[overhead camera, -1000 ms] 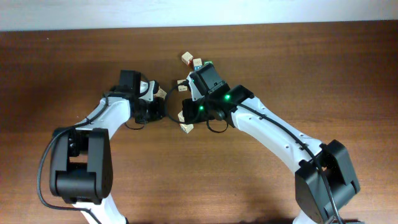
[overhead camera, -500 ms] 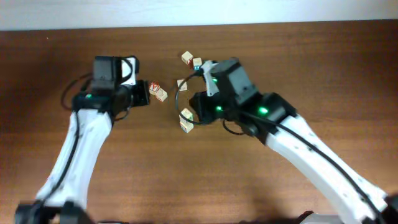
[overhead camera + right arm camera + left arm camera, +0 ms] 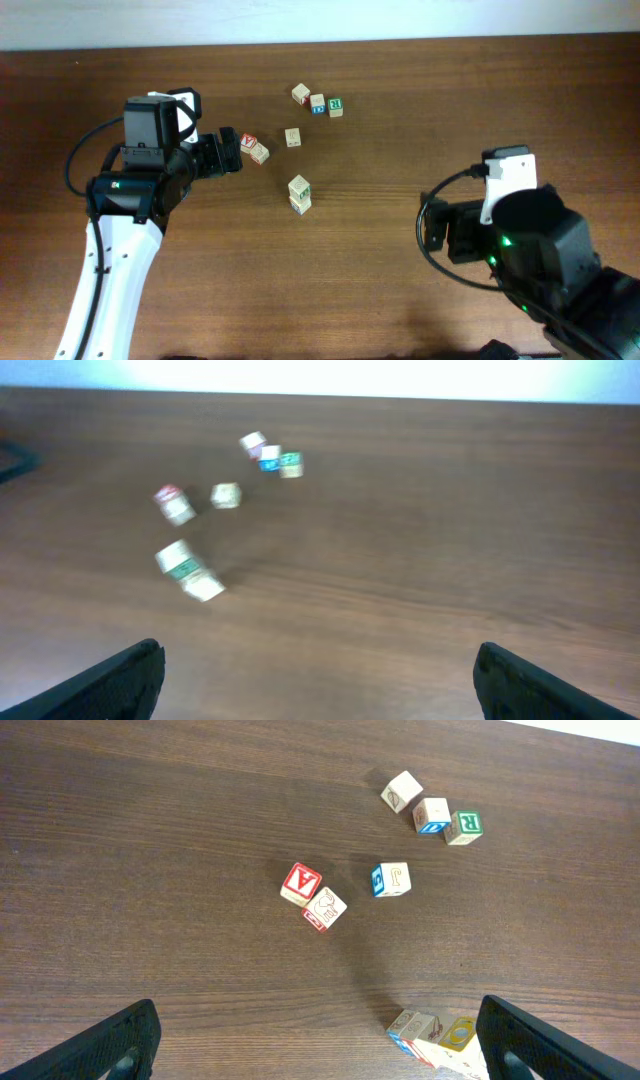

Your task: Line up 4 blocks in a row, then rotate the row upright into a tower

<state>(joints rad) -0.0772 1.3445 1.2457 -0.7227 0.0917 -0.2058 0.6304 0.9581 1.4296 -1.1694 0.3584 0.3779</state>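
Left gripper (image 3: 231, 156) jaws spread wide, holding nothing, just left of red-faced wooden "A" cube (image 3: 248, 143) on brown wooden worktop (image 3: 420, 110). Cream block (image 3: 260, 153) touches that cube's right side. Blue-sided cream block (image 3: 293, 137) near, right of it. Yellow-faced block (image 3: 462, 1034) in touching cluster, right of the cube and nearer the robot. Blue-marked block (image 3: 317, 103) in far row right of the cube, touching green-letter cube (image 3: 336, 106). Right gripper (image 3: 320, 685) jaws spread wide, holding nothing, well apart to the cube's right.

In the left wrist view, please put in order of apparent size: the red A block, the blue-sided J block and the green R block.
1. red A block, slightly the largest.
2. blue-sided J block, almost alike.
3. green R block, smallest; it seems farther from the camera, so true sizes may match.
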